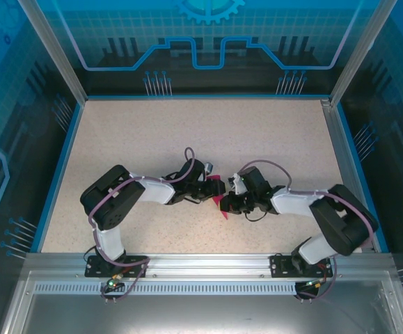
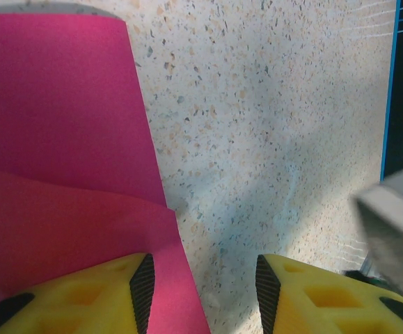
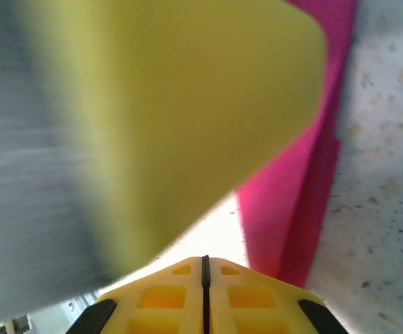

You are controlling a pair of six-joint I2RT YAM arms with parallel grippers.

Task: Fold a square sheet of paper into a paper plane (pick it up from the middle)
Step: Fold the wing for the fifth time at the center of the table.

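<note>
Paper (image 1: 223, 211), folded, runs near-far, its tip pointing near. The left gripper (image 2: 204, 278) stands parted over it, and the right gripper (image 3: 204, 268) is clenched tight beside it.

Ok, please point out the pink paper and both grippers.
pink paper (image 2: 55, 104), left wrist view, flat upper part.
left gripper (image 2: 204, 285), left wrist view, between its fingertips.
right gripper (image 3: 204, 264), right wrist view, fingertip seam.

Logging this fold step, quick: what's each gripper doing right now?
Left gripper: open, one finger lying over the pink paper, nothing gripped.
Right gripper: shut, nothing visible between its fingers.
</note>
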